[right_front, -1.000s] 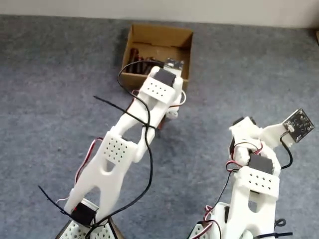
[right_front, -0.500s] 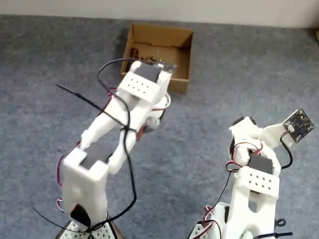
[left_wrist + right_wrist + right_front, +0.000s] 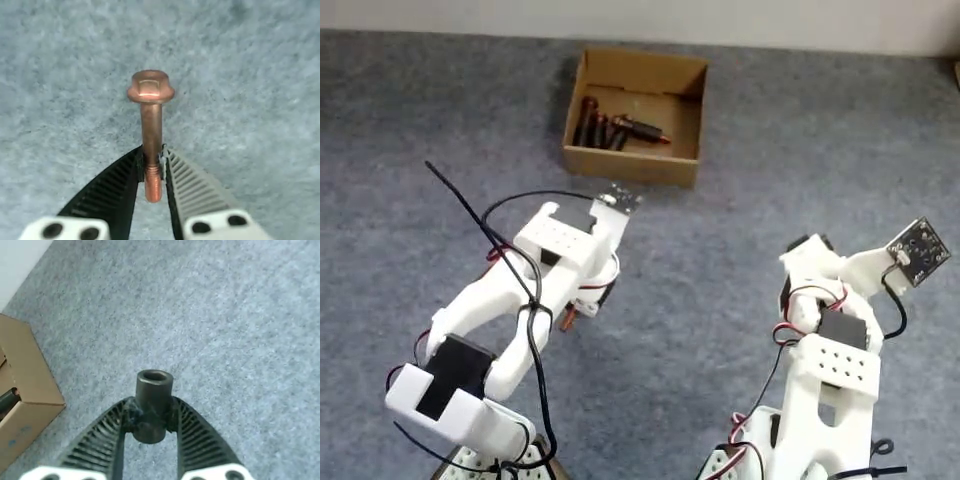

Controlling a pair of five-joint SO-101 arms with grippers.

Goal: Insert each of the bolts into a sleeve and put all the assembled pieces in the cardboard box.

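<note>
The left jaws are clenched on a copper bolt (image 3: 151,135). They pinch the shank close to its threaded end, so the flanged hex head stands clear ahead of them, over bare grey bench (image 3: 770,150). From above, this arm's wrist sits over the front-left part of the bench and covers the bolt; a small reddish tip beside it may be part of it, but it is too small to tell.

The right jaws grasp a dark sleeve (image 3: 152,402) around its lower half with the open bore facing out. Seen from above, that arm is folded at the front-right corner.

The cardboard box (image 3: 635,165) sits near the far edge. Several dark assembled pieces (image 3: 615,130) lie bunched toward its left wall, overlapping so their number is hard to make out.
</note>
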